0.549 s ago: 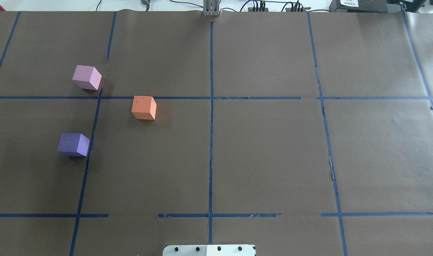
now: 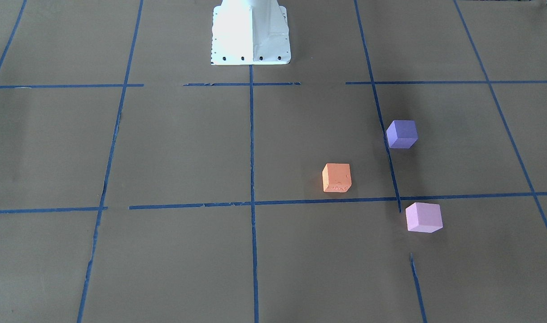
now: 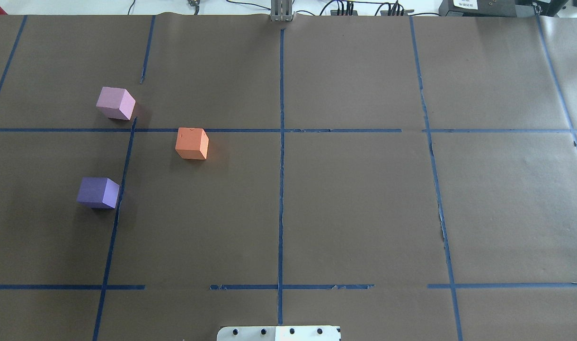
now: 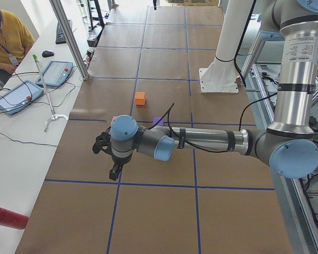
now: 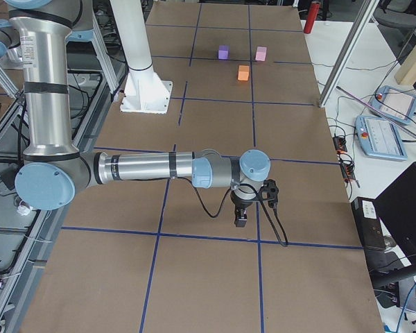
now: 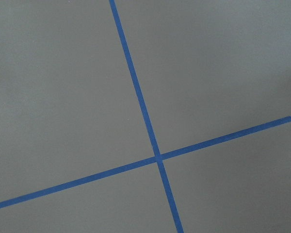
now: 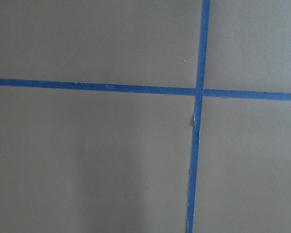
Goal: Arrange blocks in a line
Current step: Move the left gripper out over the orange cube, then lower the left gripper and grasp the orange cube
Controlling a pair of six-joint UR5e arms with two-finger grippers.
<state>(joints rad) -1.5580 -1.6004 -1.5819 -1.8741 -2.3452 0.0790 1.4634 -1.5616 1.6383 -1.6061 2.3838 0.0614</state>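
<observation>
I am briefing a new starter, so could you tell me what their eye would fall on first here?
Three matte foam cubes stand out on the brown paper gridded with blue tape: an orange cube, a violet-purple cube and a pale pink-lilac cube, in a loose triangle on the robot's left half. The silver left arm and right arm hang over the table's ends.

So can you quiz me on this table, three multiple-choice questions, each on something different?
1. Which block lies nearest the white robot base?
A) orange block
B) violet block
C) pink block

2. How many blocks are on the table?
A) two
B) three
C) five

3. How do the blocks sit?
A) stacked
B) touching in a row
C) apart, not lined up

Answers:
1 B, the violet block sits closest to the base in the overhead view.
2 B, one orange, one violet, one pink.
3 C, bare table shows between all three.
</observation>
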